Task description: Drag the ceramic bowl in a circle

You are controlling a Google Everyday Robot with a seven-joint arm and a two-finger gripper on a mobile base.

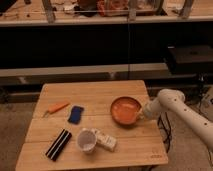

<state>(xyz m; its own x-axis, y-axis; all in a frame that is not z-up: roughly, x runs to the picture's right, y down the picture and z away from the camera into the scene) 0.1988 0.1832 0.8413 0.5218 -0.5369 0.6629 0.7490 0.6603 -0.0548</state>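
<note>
The ceramic bowl [125, 110] sits on the right half of the wooden table [95, 92], close to the table's right edge. It is wide, shallow and orange, with a darker rim, and it appears tipped slightly so that its inside faces the camera. The robot's white arm [172, 105] reaches in from the right side, bent at a rounded joint, and its claw [141, 115] meets the bowl at the right rim. Whether the claw is clenched on the rim or only pressed against it cannot be told from this view.

The other things lie on the left and front parts of the table, well apart from the bowl. An orange, carrot-like object [56, 107] rests near the left edge, pointing roughly left to right. Just beside it, toward the middle, lies a small blue rectangular item [75, 114]. Nearer the front edge a whitish translucent cup [86, 141] stands upright with its open mouth up, and a pale packet [105, 140] touches it on the right. To the left of the cup, a dark flat bar with light stripes [58, 144] lies at an angle near the front left corner.

Behind the table stands a dark shelf unit with a cluttered countertop [90, 12] above it.
</note>
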